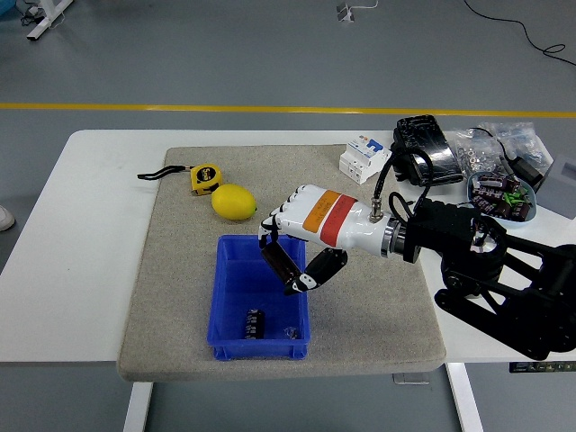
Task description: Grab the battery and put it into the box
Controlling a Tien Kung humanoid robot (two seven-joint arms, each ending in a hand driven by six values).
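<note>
- Grey floor with a yellow line across it; white rectangular table [90,234] with a grey felt mat [180,288] covering its middle.
- Blue rectangular plastic box [225,297] sits on the mat's near half, open top.
- Small dark cylindrical battery [255,323] lies on the box floor, near the front wall, roughly centre. A small shiny bit sits just right of it; can't tell what it is.
- Right hand [301,247], white shell with orange and red bands, black fingers [279,261], reaches in from the right and hangs over the box's right rim.
- Fingers point down, loosely curled, thumb apart from them. Nothing in the grip: hand relaxed and empty, above the battery and not touching it.
- Black right arm [486,270] runs back off the table's right side, cable looped at the wrist.
- Yellow lemon [234,202] on the mat just behind the box's far-left corner.
- Yellow tape measure [204,178] with a black strap, just behind the lemon, nearly touching it.
- White circuit breaker block [364,158] at the mat's far right edge.
- Off the mat, far right: black glossy pouch [423,148], clear bags of small parts [490,148], light blue bowl [526,211] of dark components.
</note>
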